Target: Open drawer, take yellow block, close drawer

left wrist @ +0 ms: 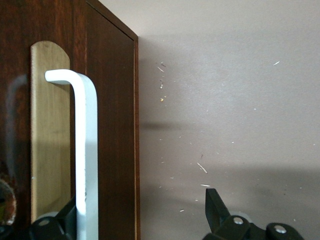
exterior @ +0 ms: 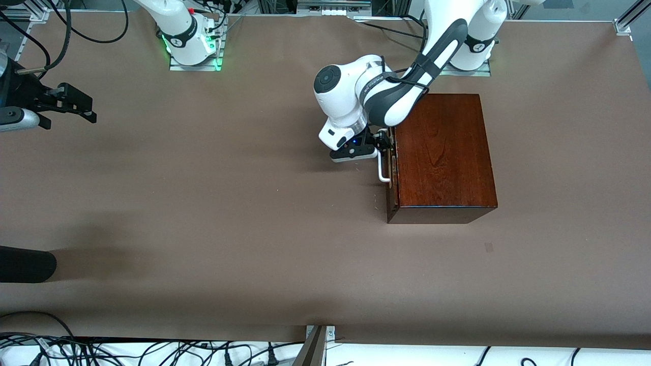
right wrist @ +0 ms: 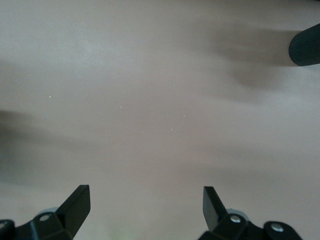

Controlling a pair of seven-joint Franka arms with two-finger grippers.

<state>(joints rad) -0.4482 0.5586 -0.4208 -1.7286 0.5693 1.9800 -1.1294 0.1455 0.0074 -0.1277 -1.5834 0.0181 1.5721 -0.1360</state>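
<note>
One dark mahogany box [exterior: 445,152] on the brown table [exterior: 203,229], toward the left arm's end. One drawer [exterior: 391,168] in the box face that looks toward the right arm's end, shut flush, with one white handle [exterior: 382,168] on it. Left gripper [exterior: 382,145] at the handle, fingers spread wide, one finger [left wrist: 60,220] against the box front by the bar, the other finger [left wrist: 214,207] over bare table; handle between them, not clamped. Right gripper [exterior: 76,104] waiting above the table at the right arm's end, well apart from the box, fingers [right wrist: 75,205] wide, holding nothing. Yellow block out of sight.
</note>
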